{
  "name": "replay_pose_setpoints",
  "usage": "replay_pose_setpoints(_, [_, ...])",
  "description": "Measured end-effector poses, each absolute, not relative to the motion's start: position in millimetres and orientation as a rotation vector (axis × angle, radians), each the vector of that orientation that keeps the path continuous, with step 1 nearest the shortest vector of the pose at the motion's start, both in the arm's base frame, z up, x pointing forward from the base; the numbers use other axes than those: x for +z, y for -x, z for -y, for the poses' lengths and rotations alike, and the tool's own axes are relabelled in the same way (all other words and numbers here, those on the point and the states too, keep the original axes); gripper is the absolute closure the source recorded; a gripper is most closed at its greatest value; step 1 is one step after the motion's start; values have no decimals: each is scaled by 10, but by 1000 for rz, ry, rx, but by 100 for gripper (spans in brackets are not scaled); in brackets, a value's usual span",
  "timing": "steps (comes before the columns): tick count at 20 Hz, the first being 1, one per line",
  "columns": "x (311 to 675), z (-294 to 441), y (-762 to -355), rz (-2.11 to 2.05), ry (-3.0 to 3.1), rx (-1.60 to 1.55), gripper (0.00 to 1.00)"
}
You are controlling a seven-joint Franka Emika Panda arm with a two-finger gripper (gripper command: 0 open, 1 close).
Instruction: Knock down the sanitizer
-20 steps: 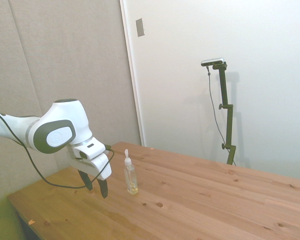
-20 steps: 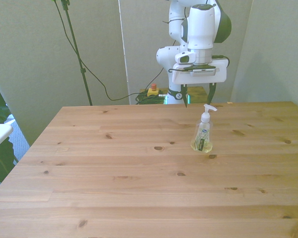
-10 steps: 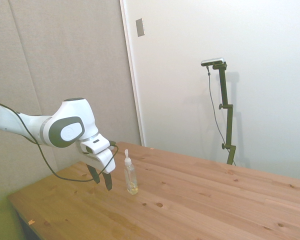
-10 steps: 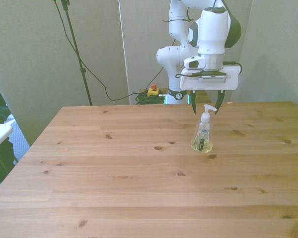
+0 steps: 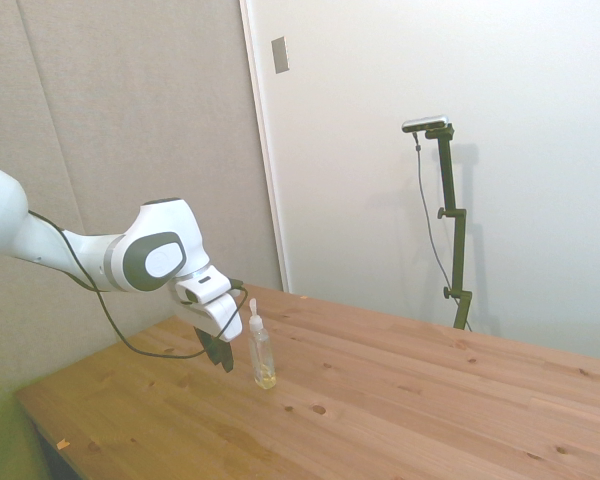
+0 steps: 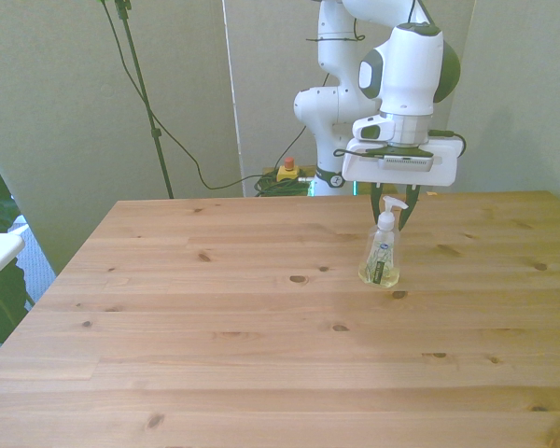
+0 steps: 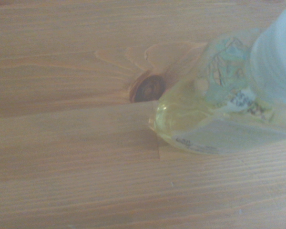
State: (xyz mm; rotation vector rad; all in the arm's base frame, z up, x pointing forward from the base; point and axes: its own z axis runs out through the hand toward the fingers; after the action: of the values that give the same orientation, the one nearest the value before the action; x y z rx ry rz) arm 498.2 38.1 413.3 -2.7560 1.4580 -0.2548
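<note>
On table (image 6: 215,317) | sanitizer (image 6: 381,257) upright | yellowish liquid low

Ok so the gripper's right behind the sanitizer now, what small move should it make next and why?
Probably a short push forward across the table, driving the gripper into the upper part of the sanitizer. The bottle stands upright on the table, and in the side view the gripper sits just short of it at neck height, so contact high up should tip it over.

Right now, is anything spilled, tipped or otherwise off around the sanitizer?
Nothing stands out. The sanitizer stands upright on the table, with no liquid visible on the wood around it. The gripper is close behind the bottle, fingers open.
</note>
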Motion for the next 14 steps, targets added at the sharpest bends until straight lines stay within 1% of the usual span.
replay_pose_setpoints(14, [4068,-181,-5430,-1591,2694,-304,100])
